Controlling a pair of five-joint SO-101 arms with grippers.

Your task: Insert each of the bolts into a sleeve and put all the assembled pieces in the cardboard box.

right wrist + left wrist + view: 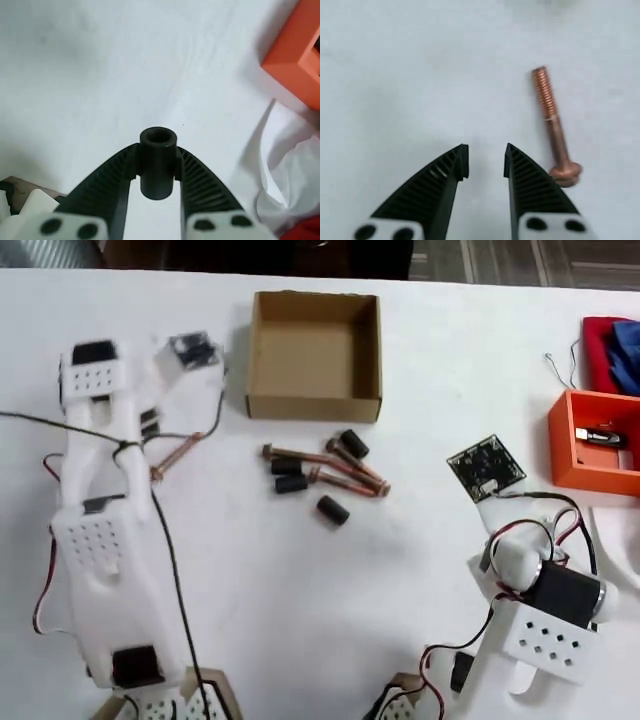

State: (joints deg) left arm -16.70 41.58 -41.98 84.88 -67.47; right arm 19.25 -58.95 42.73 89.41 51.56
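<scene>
My left gripper (pixel 486 152) hangs open over bare table with nothing between its fingers. A copper bolt (pixel 552 120) lies flat just beside one fingertip, its head close to that finger. In the high view this bolt (pixel 178 455) lies next to the left arm (pixel 100 530). My right gripper (pixel 157 155) is shut on a black sleeve (pixel 158 170), held upright with its bore facing the camera. The right arm (pixel 545 615) is at the front right. In the middle, below the cardboard box (pixel 313 408), lie three copper bolts (pixel 335 478) and several black sleeves (pixel 333 509).
An orange box (pixel 575 465) with a small black item stands at the right edge, seen also as the orange box (pixel 295 60) beyond the right gripper. Red and blue cloth (pixel 610 345) lies behind it. Cables (pixel 175 580) trail along the left arm.
</scene>
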